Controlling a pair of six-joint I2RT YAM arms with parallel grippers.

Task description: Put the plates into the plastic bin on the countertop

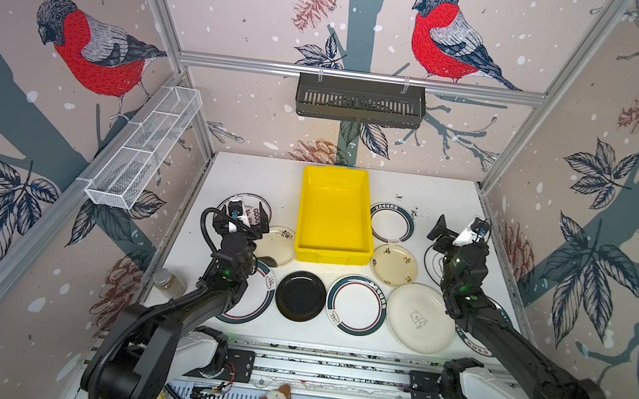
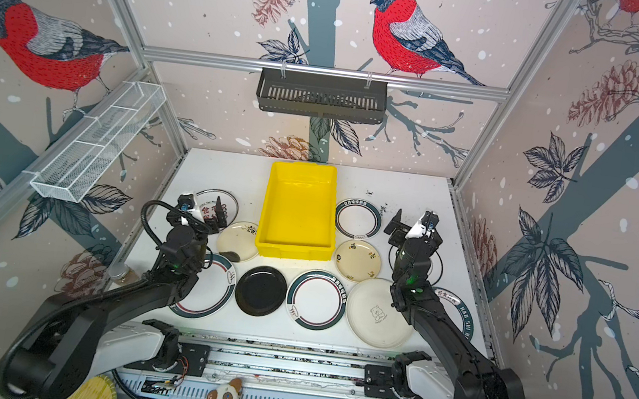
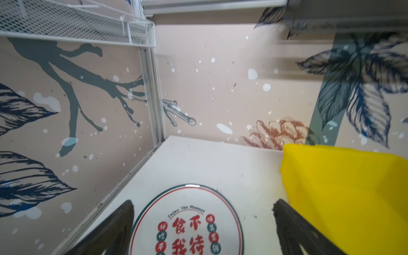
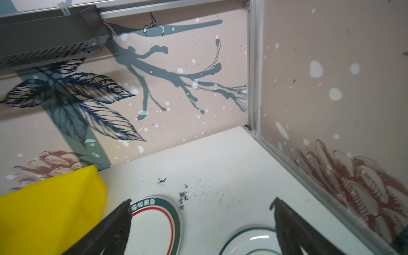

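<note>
Left gripper [image 3: 204, 201] and right gripper [image 4: 202, 199] gape empty as we view plates [image 1: 356, 304] around the plastic bin [image 1: 330, 255], centre frame.

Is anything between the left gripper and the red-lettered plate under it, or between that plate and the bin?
Nothing visible. The open left gripper hangs above the lettered plate; only bare countertop separates that plate from the empty plastic bin.
</note>
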